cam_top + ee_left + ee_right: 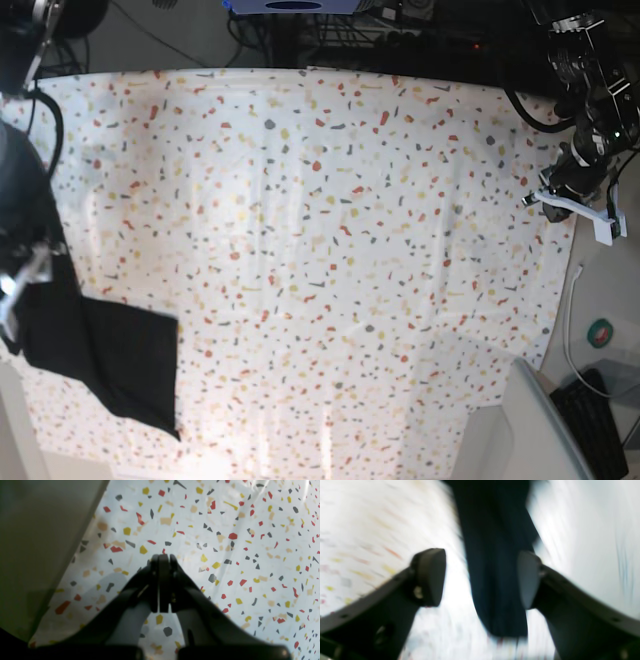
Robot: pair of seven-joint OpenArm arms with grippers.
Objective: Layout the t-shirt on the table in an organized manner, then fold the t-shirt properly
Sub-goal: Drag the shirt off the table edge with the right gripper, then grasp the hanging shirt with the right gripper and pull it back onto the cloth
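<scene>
- Right gripper (480, 580), closest to its wrist lens, stands with its two pads (431, 576) spread wide apart; nothing is pinched between them.
- A dark strip of the t-shirt (495, 567) runs down through the gap between those pads, in a heavily blurred picture; whether cloth brushes either pad cannot be told.
- Left gripper (163, 560) is clenched, fingertips pressed flat together with nothing between them, poised over bare speckled cloth.
- A plain grey-green panel (37, 542) fills the left of the left wrist view, its edge cutting diagonally across the speckled cover.
- Seen from the base camera, the t-shirt (105, 355) lies as a long, uneven black spread along the left side of the table (330, 250), one corner pointing toward the front edge.
- The right arm (25, 210) rises at that view's far left, directly over the shirt's left end.
- The left arm (585, 110) hangs at the table's far-right corner, well apart from the shirt.
- The rest of the white, flecked table cover lies flat, with faint creases.
- A cable (572, 320) and a black keyboard (595, 415) sit off the table's right edge.
</scene>
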